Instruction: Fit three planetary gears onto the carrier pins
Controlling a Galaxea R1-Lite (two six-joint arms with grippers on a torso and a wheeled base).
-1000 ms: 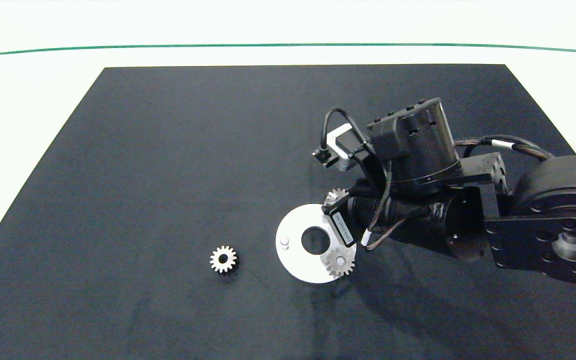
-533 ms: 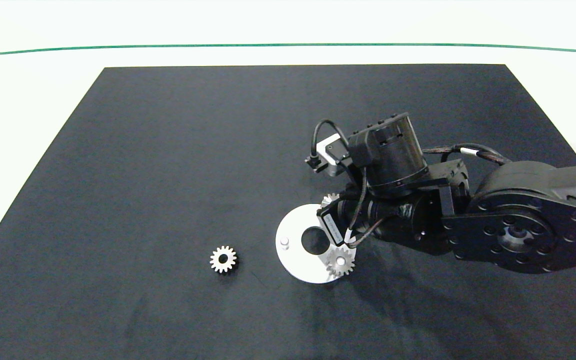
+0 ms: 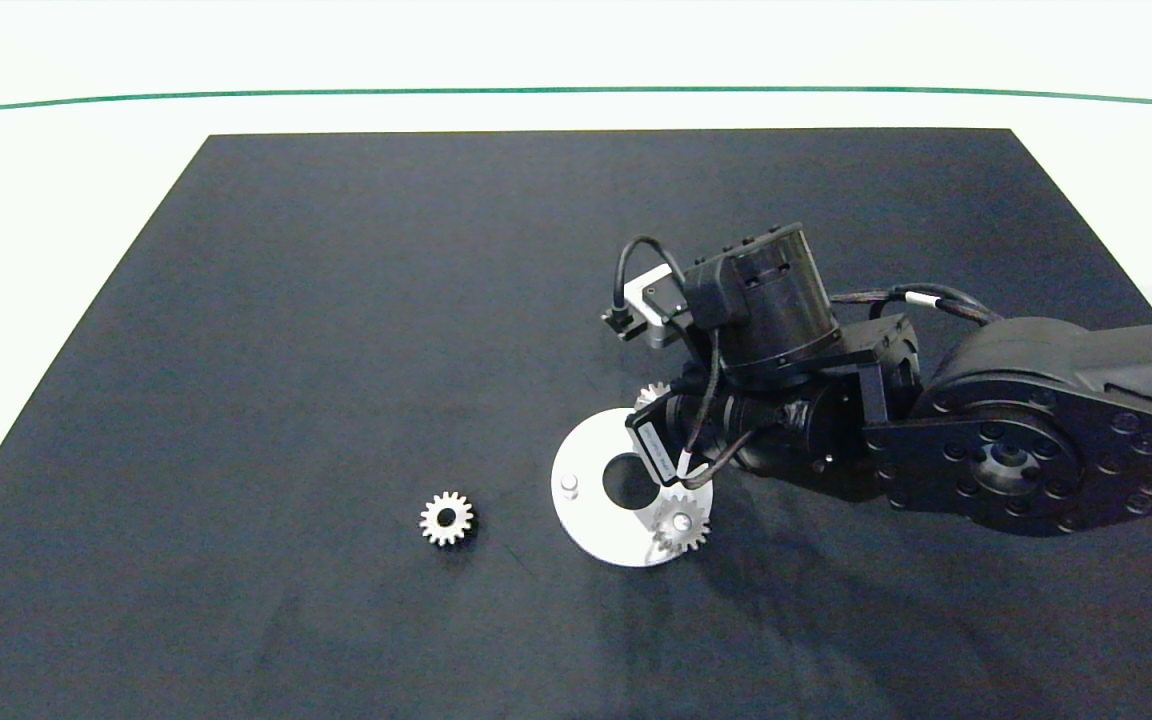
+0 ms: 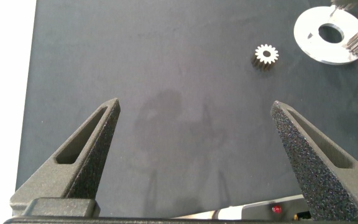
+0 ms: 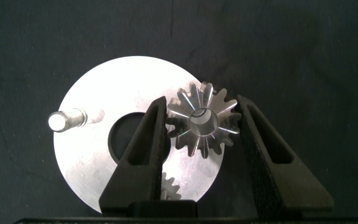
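1. My right gripper [image 5: 202, 121] hangs over the far-right part of the white disc [image 3: 586, 510], its two fingers pinching a planetary gear [image 5: 202, 122] by the teeth. Its bore shows over the disc, but I cannot tell whether it is on a pin.
2. A second gear [image 3: 681, 524] sits on the disc's near-right edge, a pin end showing in its bore, teeth overhanging the rim.
3. The carrier pin [image 3: 568, 485] on the disc's left side stands bare; the right wrist view shows it [image 5: 64, 119] upright beside the large central hole.
4. The third gear [image 3: 447, 518] lies flat on the black mat [image 3: 336, 350], to the left of the disc and apart from it.
5. My left gripper [image 4: 197, 149] hovers over bare mat well away from the parts, its fingers spread wide and holding nothing.
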